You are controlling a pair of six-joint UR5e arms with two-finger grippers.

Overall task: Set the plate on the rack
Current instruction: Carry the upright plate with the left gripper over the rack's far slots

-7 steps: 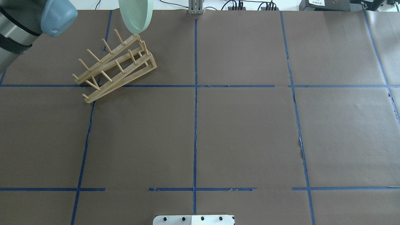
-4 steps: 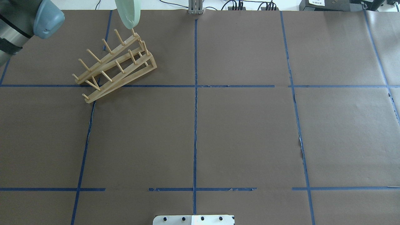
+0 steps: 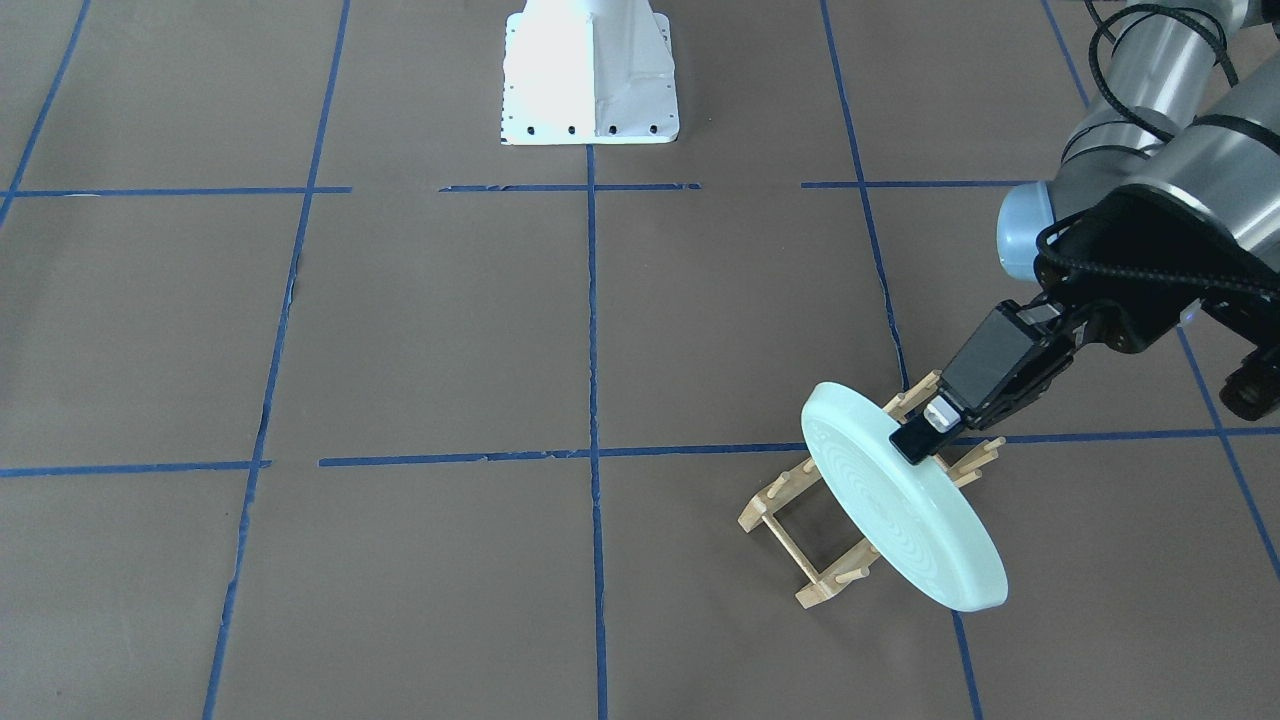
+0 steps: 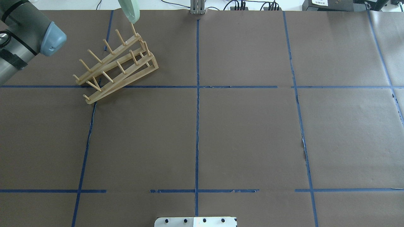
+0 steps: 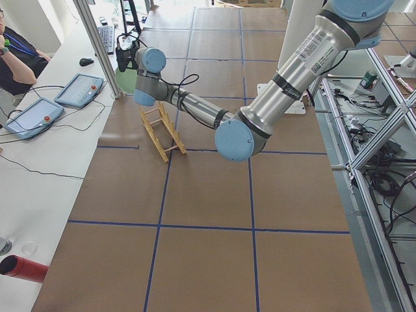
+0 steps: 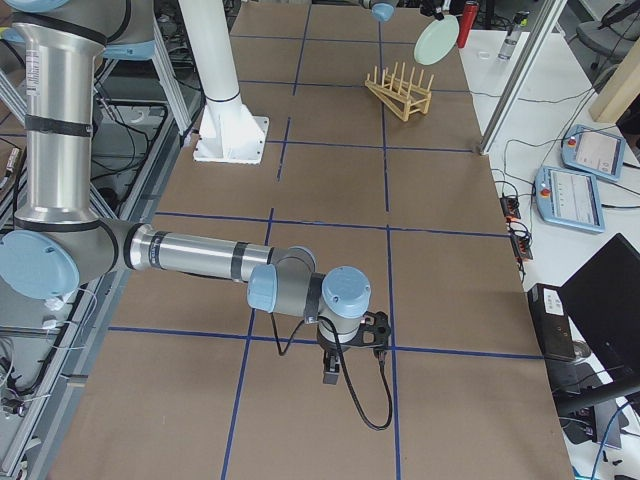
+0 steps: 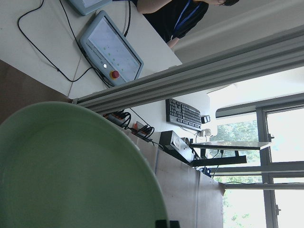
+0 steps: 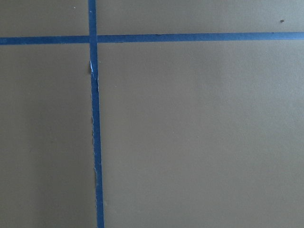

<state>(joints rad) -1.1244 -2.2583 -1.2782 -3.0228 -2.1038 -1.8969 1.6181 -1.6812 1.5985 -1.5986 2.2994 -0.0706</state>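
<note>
The pale mint-green plate is held tilted on edge over the far end of the light-wood rack. My left gripper is shut on the plate's rim. In the overhead view the plate shows almost edge-on at the top edge, just above the rack's farthest pegs; I cannot tell if they touch. The plate fills the lower left of the left wrist view. My right gripper hangs low over the table far from the rack; I cannot tell if it is open or shut.
The rack lies slanted across a blue tape line on the brown paper table cover. The robot's white base stands at the near middle edge. Beyond the table's far edge are a metal post, cables and operator tablets.
The plate has turned from a narrow oval to nearly edge-on in the overhead view and moved slightly up and left, toward the rack's far end. The left arm's elbow has swung. The rack has not moved.
</note>
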